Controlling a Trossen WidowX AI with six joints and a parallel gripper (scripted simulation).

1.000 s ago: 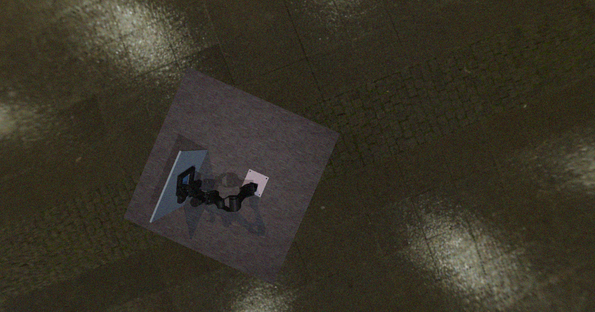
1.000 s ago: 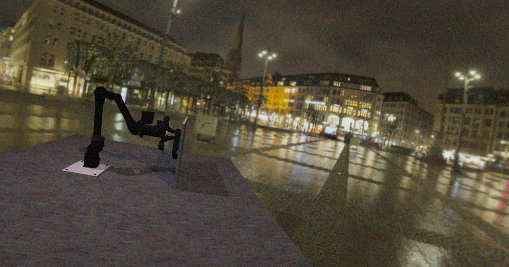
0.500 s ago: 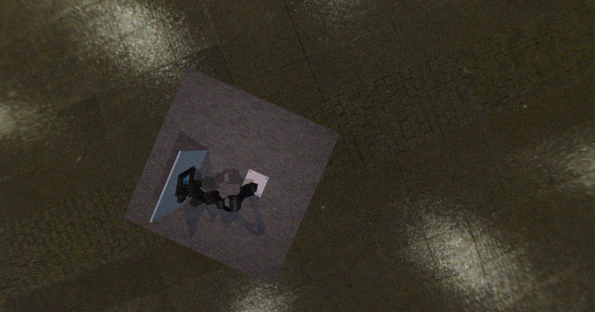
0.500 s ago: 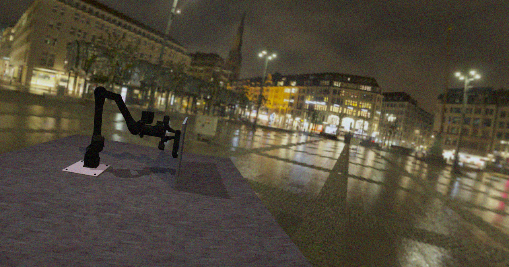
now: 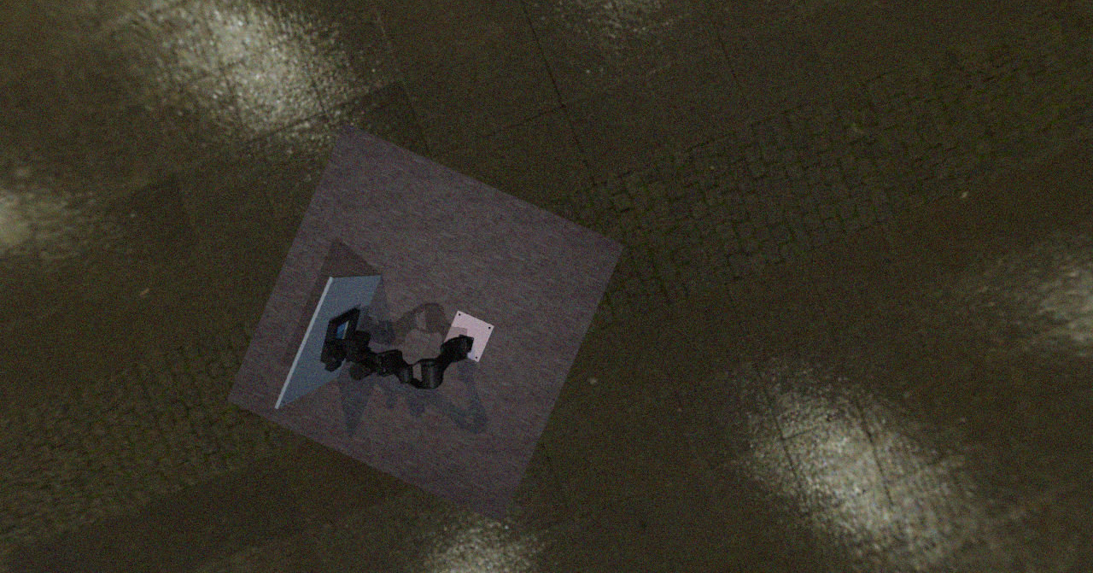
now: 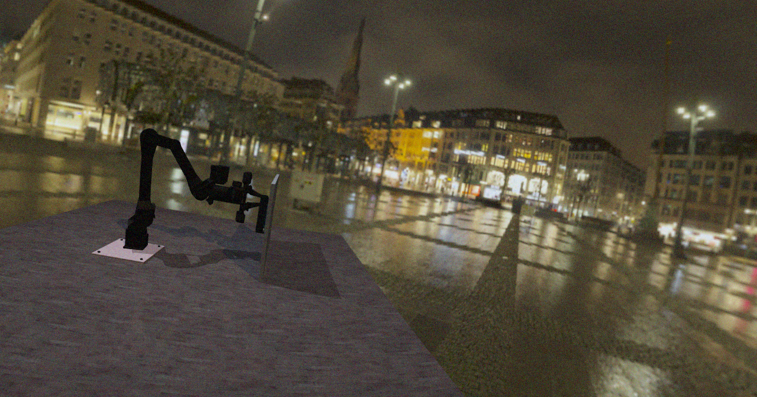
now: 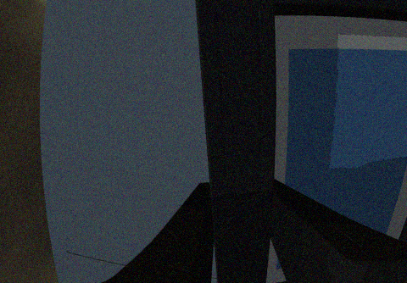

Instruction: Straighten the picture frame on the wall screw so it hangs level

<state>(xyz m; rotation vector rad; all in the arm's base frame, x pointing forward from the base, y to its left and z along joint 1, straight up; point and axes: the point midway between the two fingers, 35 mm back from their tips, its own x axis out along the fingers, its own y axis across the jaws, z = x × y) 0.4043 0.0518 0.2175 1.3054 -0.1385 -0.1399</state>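
Observation:
The picture frame (image 5: 352, 314) (image 6: 261, 220) (image 7: 241, 84) is black with a pale mat and a blue picture. It is in front of the upright grey-blue wall panel (image 5: 355, 287) (image 6: 267, 246) (image 7: 119, 84). My gripper (image 5: 334, 349) (image 6: 259, 199) (image 7: 235, 190) is shut on the frame's side bar, the left one in the wrist view, with a finger on each side of it. In the wrist view the inner top edge slopes slightly down to the right. The screw and the notched strip are hidden. I cannot tell whether the strip touches the screw.
The panel stands on a purplish square mat (image 5: 488, 218) (image 6: 212, 331), facing the arm. The arm's pale base plate (image 5: 479, 326) (image 6: 110, 253) lies on the mat opposite the panel. A thin dark line runs across the panel at the lower left in the wrist view.

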